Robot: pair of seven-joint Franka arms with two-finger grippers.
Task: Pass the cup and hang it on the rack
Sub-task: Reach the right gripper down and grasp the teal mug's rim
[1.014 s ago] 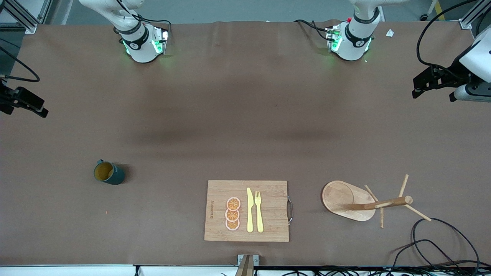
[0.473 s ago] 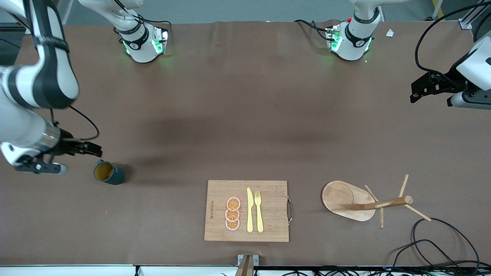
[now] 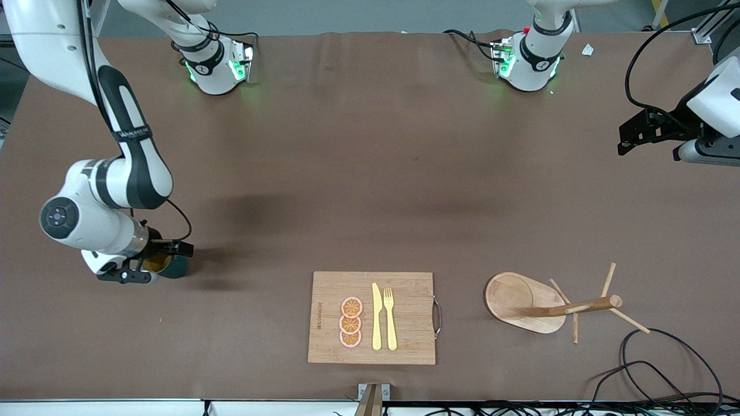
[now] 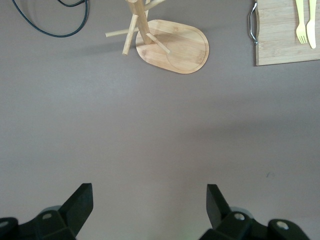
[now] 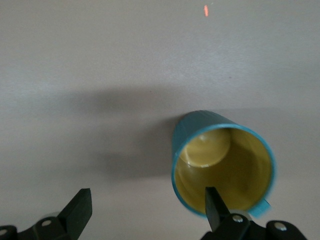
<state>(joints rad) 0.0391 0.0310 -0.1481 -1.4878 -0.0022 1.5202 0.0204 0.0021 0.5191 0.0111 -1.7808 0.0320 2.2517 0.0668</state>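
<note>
The cup, dark teal with a yellow inside, stands upright near the right arm's end of the table, partly hidden under my right gripper. In the right wrist view the cup shows its open mouth. My right gripper is open, with one finger over the mouth and the other outside the wall. The rack, a light wooden mug tree, stands toward the left arm's end. It also shows in the left wrist view. My left gripper is open and empty over bare table.
A bamboo cutting board with a yellow knife, a yellow fork and orange slices lies between the cup and the rack, near the front camera. Black cables lie on the table near the rack.
My right arm has swung in from the table's end and lowered its open gripper onto the cup. My left gripper has barely moved. The cup and the rack have stayed put.
</note>
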